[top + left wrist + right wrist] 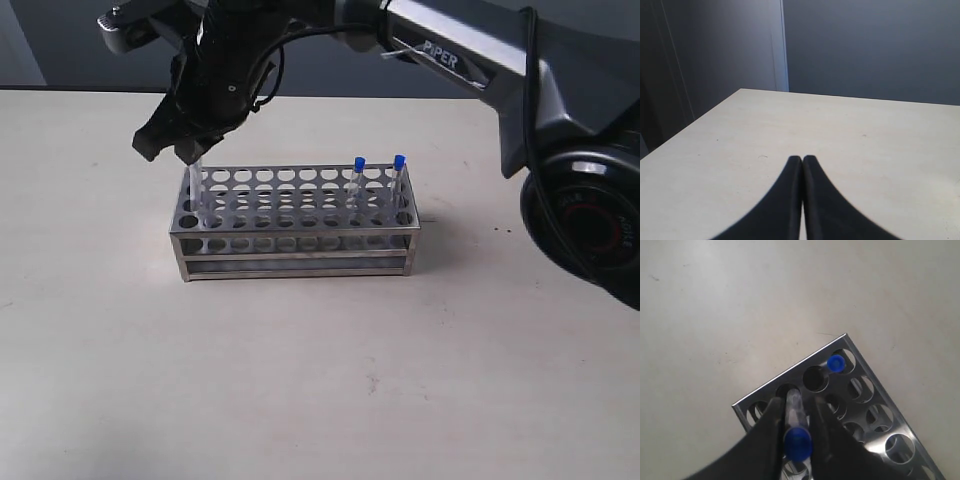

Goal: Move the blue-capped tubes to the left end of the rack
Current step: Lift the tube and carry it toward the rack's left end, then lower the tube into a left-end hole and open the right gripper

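The steel rack (300,240) stands mid-table. Two blue-capped tubes (358,165) (399,162) stand upright in holes at its right end. My right gripper (183,150) has reached across to the rack's left end and is shut on a third blue-capped tube (195,180). In the right wrist view this tube (796,420) sits between the fingers of the right gripper (796,405), cap towards the camera, its lower end at a hole in the rack's (875,390) end row. Another blue cap (836,363) shows in a corner hole nearby. My left gripper (802,160) is shut and holds nothing.
The pale table (300,380) stretches all around the rack. The right arm's dark links (560,150) cross above the back right. The left wrist view shows the table's far edge (840,95) and a dark wall behind it.
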`<state>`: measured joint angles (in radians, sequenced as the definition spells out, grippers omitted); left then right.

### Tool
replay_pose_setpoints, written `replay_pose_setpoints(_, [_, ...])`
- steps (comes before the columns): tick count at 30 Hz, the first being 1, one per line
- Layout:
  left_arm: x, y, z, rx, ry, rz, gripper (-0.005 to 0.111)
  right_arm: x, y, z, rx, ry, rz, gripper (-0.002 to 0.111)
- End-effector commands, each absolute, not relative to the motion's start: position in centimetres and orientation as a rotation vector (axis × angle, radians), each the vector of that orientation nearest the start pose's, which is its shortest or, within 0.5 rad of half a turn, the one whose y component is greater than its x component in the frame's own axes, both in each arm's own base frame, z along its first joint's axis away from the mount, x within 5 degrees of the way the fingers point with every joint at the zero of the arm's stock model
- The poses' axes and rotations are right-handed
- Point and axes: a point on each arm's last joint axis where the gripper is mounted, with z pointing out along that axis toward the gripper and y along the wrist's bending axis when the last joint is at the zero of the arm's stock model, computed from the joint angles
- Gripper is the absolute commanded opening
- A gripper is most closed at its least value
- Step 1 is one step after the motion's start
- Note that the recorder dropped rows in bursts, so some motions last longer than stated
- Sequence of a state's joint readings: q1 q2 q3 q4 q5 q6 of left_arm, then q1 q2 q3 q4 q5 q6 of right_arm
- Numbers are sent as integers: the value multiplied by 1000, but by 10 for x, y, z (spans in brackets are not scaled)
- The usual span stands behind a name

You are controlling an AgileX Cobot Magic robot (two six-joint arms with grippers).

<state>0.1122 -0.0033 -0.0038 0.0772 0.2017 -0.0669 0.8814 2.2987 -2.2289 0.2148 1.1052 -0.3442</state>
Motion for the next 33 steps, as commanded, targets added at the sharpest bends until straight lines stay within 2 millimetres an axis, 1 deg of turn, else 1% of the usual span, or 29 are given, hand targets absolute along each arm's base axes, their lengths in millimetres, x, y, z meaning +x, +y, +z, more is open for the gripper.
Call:
replay_pose_setpoints(1, [56, 7, 196, -98, 1672, 93, 0, 316, 404, 260, -1466, 2201, 429, -1])
replay_pose_setpoints(6, [56, 7, 196, -98, 1672, 93, 0, 316, 405, 261, -1461, 2202, 437, -1])
replay_pose_setpoints(8, [56, 7, 196, -98, 1672, 93, 0, 314, 405, 261, -1461, 2214, 466, -1])
replay_pose_setpoints(10, [56, 7, 196, -98, 1672, 93, 0, 310, 405, 266, -1464, 2226, 507, -1])
replay_pose_setpoints(16, [56, 7, 196, -98, 1672, 93, 0, 311, 406, 285, -1436, 2166, 524, -1])
replay_pose_setpoints(19, [56, 7, 196, -98, 1672, 93, 0, 314, 406, 286, -1431, 2150, 494, -1])
replay_pose_setpoints(25, [56, 7, 196, -98, 1672, 93, 0, 319, 407, 269, -1440, 2197, 434, -1])
replay_pose_setpoints(33, [56, 7, 196, -98, 1672, 93, 0, 323, 411, 245, -1459, 2232, 408, -1])
